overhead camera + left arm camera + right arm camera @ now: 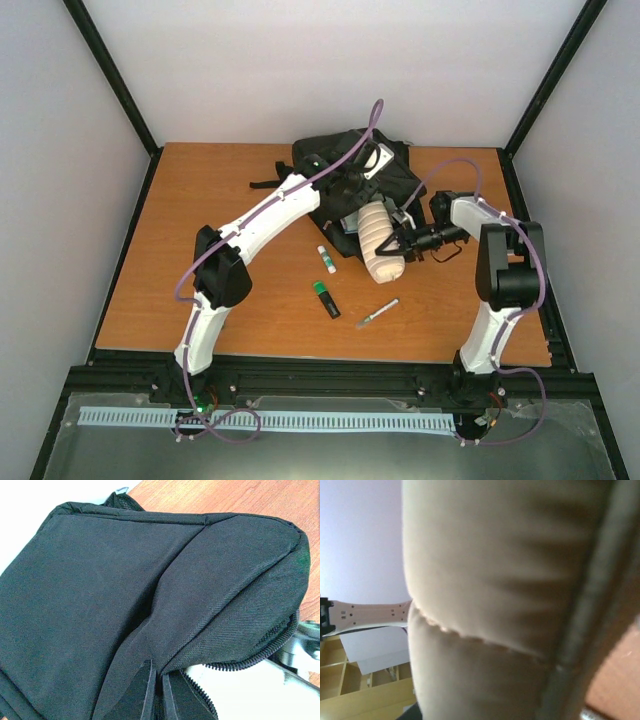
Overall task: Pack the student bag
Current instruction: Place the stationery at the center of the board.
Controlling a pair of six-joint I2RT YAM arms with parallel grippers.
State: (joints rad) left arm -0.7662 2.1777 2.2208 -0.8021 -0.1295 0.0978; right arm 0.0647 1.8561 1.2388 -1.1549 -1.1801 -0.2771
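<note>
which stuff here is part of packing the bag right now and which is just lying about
In the job now:
student bag, pinched by the left gripper
white padded pouch, with the right gripper against it

Lying loose on the table:
white-and-green tube
green-and-black marker
silvery pen
These may be packed later.

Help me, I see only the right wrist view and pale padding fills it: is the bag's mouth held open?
Observer: Yes, the left hand pinches a flap of the student bag, lifting it off the zip edge.
Operator: Where is the pouch?
Observer: Top view: the white pouch leans with its far end at the bag's opening, its near end outside.
Operator: Anything else unpacked?
Observer: A white tube, a green marker and a pen lie on the table, nearer the arms.
</note>
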